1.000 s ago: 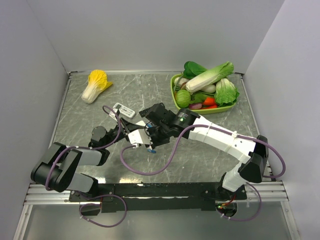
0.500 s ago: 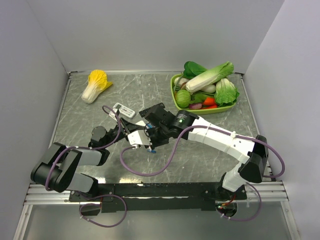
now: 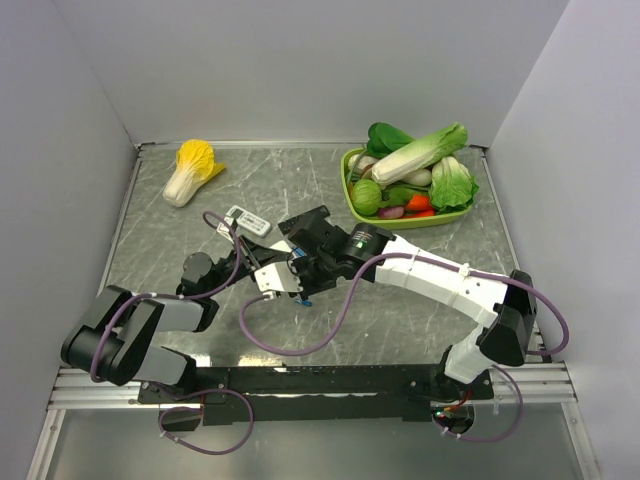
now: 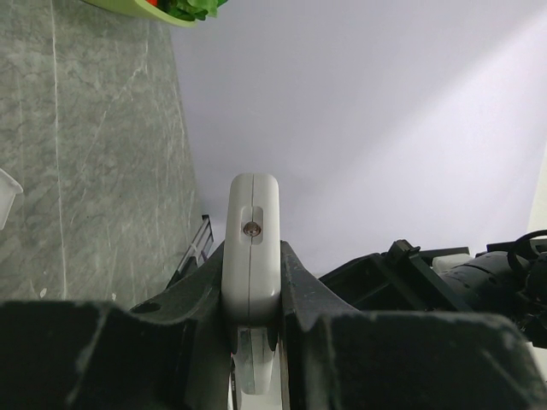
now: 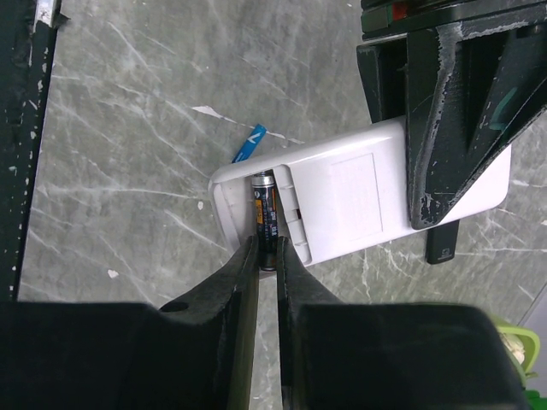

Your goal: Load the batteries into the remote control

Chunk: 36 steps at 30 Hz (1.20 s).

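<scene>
Battery (image 5: pixel 266 224): sits lengthwise in the open compartment at one end of the remote control (image 5: pixel 342 201). Its near end is pinched between the tips of the right gripper (image 5: pixel 267 243). Those jaws stand narrow, one on each side of the cell and touching it. I cannot tell whether the cell is fully seated.

Remote control: plain white back faces the right wrist camera, and the compartment wall lies just beside the right fingertips. The other end is clamped in the left gripper (image 4: pixel 253 265). In the left wrist view its jaws press the front and back faces, and the emitter end pokes out past the tips. The body looks lifted off the table (image 5: pixel 128 128), though I cannot confirm a gap.

Second battery (image 5: pixel 250 141): blue, lying on the stone surface just beyond the right fingertips, past the remote's open end. It is apart from both grippers.

Dark slim object (image 5: pixel 443 246): shows from under the remote's edge, below the left jaw. I cannot tell what it is.

In the overhead view the two grippers meet nose to nose. A small white remote (image 3: pixel 247 219) lies on the far side of the left jaws. A green tray (image 3: pixel 352 200) of vegetables is well beyond the right jaws, and a yellow cabbage (image 3: pixel 188 172) is far off past the left jaws.
</scene>
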Motion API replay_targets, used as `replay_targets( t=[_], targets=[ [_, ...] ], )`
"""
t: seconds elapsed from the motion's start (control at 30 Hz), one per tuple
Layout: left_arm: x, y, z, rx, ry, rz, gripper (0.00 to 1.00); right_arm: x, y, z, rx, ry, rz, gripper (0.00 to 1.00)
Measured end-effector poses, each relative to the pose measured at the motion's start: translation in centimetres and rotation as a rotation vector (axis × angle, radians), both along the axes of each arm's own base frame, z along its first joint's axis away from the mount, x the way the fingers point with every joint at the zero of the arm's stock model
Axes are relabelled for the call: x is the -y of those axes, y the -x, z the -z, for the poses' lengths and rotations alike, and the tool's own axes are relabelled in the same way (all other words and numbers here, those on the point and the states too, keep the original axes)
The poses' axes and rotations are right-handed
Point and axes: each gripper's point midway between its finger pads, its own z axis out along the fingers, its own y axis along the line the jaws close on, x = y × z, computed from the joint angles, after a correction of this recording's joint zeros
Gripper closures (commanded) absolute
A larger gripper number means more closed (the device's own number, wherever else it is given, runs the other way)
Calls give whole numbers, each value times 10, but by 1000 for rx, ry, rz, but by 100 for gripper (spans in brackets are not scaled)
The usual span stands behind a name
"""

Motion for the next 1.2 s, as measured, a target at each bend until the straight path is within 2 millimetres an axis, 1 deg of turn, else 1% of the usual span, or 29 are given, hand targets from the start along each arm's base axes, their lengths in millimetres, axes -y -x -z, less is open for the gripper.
replay_targets(
  t=[0.2, 0.53, 0.87, 1.2],
  targets=[
    [0, -1, 0, 0, 1, -4, 99, -1, 1, 0, 14, 6, -10, 89],
    [0, -1, -1, -7, 6, -4, 99, -1, 2, -2, 56, 27, -24, 91],
    [-1, -1, -2, -9, 12, -6, 99, -3, 1, -5, 80, 31, -28, 97],
    [-1, 0, -3, -14, 17, 2, 99, -5, 4, -9, 102, 39, -39, 98]
  ],
)
